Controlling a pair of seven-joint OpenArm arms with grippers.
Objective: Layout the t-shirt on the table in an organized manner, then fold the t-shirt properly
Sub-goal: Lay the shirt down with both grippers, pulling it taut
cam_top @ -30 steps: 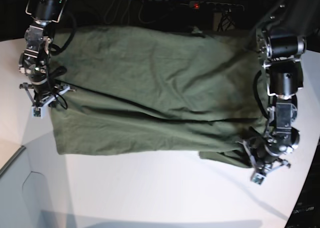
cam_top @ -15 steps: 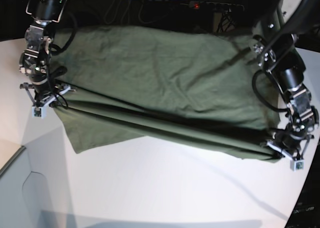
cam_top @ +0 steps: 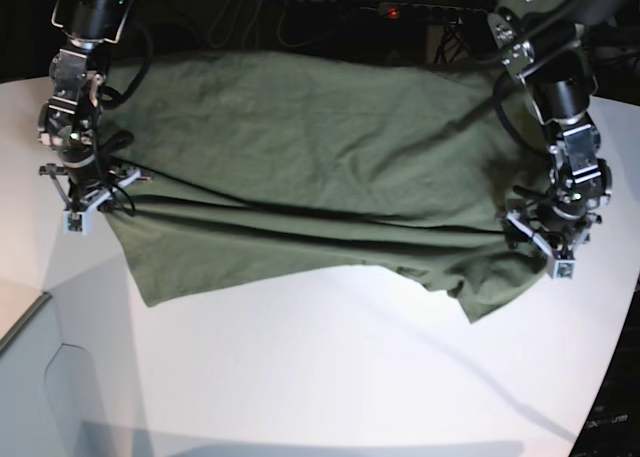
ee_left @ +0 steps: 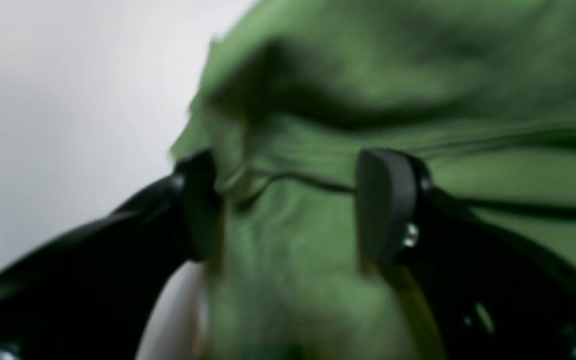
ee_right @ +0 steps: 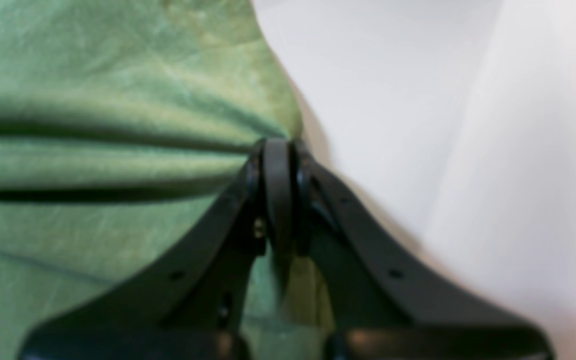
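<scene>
Plain olive-green t-shirt, glossy white table, black hands, left, right

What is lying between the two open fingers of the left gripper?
Green fabric of the t-shirt fills the gap between the left gripper fingers, untouched by the pads; the left wrist view shows this.

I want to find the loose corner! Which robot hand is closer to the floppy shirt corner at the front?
Left. The left gripper sits right beside the t-shirt's drooping corner; the right gripper pinches the opposite edge, far across.

Black arms, black cables, silver screws.
</scene>
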